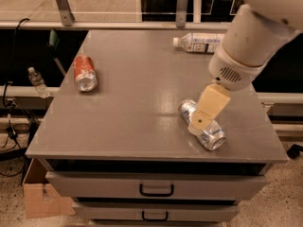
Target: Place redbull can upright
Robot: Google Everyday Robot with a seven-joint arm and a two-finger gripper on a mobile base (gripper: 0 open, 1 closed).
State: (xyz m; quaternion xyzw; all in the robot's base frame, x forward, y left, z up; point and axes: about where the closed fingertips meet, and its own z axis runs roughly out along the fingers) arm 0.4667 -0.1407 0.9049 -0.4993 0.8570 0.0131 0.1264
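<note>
One redbull can (214,136) matters for this task. It lies on its side right of centre in the lower half of the frame, on the grey table (142,108), with its long axis running from upper left to lower right and a round end turned toward the lower right corner. It sits near the table's front edge but not on it.

Judging by the slim silver body and the crumpled, uneven wall, it is probably light and thin-skinned. It should be easy to lift, easy to crush further, and likely to roll or skid on the smooth top if nudged from one side. The metal looks slick, so the hold should depend on squeezing across the narrow body rather than on friction. The best place seems to be around the middle, across the long axis and away from the worst dents. A light squeeze there would let the can be swung up onto one flat end.

The gripper (199,122) hangs from the big white arm that fills the upper right of the frame. Its beige tip comes down over the middle of the can, hiding that part of it. How far the jaws stand apart cannot be told, nor whether they touch the can or only hover above it, and nothing shows that the can is held.

A red soda can (85,73) lies at the left and a clear bottle (199,42) at the top, both well apart from the work.
</note>
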